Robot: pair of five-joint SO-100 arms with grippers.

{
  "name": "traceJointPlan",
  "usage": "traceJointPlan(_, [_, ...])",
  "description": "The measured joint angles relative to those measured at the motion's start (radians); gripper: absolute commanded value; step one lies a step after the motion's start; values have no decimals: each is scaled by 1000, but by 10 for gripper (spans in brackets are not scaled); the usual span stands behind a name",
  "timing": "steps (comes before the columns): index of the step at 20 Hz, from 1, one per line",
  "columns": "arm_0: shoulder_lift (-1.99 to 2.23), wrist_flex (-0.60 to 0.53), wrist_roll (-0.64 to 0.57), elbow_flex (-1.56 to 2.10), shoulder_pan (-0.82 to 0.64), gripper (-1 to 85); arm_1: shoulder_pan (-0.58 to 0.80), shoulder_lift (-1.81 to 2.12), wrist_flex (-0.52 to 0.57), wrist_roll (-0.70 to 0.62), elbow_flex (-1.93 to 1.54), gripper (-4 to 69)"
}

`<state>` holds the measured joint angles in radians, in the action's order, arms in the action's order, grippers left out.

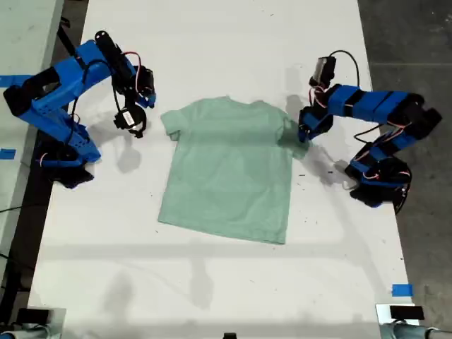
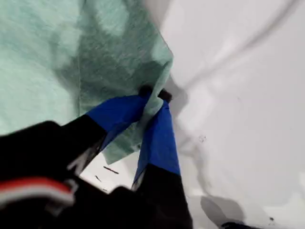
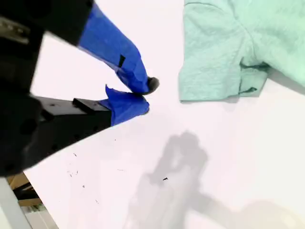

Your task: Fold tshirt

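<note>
Our first end effector (image 2: 152,98) is clenched on the tshirt's (image 1: 229,169) sleeve (image 2: 143,71), so that edge can be lifted and folded inward. The tshirt lies flat on the table (image 1: 212,42). Our second end effector (image 3: 143,95) hangs clenched on nothing, the other sleeve (image 3: 214,62) near it.

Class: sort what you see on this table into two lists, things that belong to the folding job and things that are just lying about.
Part of the job:
tshirt
my first hand, pinching the tshirt's sleeve
my second hand, shut, off the cloth

Just lying about:
blue tape piece on the table
</note>
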<state>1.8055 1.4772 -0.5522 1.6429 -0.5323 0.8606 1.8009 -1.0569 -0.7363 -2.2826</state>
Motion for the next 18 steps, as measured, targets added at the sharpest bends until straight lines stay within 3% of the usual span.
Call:
traceJointPlan(5, [-2,0,0,6,2,0,-112,-2,-224,77,308,-14])
traceJointPlan(10, [-9,0,0,6,2,0,-265,-149,-149,206,584,-14])
traceJointPlan(13, [-9,0,0,6,17,0,-316,-339,-12,239,689,-17])
traceJointPlan(14, [-9,0,0,6,25,0,-331,-403,46,242,710,89])
traceJointPlan(15, [-9,0,0,6,29,0,-341,-471,103,242,730,256])
traceJointPlan(17, [-9,0,0,6,34,0,-348,-614,130,252,828,361])
traceJointPlan(18, [-9,0,0,6,34,0,-357,-666,110,253,891,452])
